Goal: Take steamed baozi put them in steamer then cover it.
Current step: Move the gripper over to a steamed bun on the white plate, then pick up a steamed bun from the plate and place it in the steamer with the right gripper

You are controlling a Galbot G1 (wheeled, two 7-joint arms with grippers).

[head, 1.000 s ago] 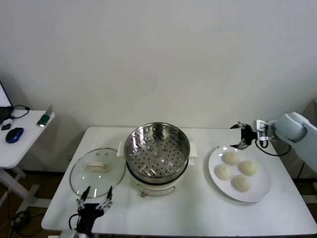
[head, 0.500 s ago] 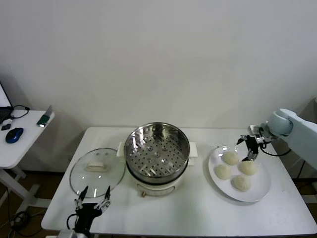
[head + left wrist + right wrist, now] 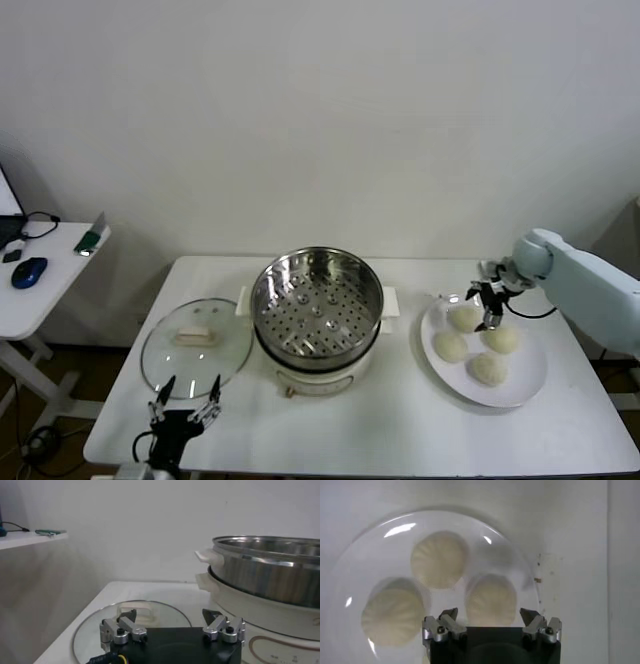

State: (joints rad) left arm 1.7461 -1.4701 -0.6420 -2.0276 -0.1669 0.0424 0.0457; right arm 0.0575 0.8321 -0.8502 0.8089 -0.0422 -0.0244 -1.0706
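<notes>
Right end effector (image 3: 487, 306) hangs spread apart over the baozi (image 3: 465, 318) at right of frame; left end effector (image 3: 186, 400) sits parked, also spread, bottom left.

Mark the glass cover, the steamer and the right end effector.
cover (image 3: 196, 347), head view, on the glass.
steamer (image 3: 317, 303), head view, on the perforated tray.
right end effector (image 3: 489, 306), head view, between the fingertips.
</notes>
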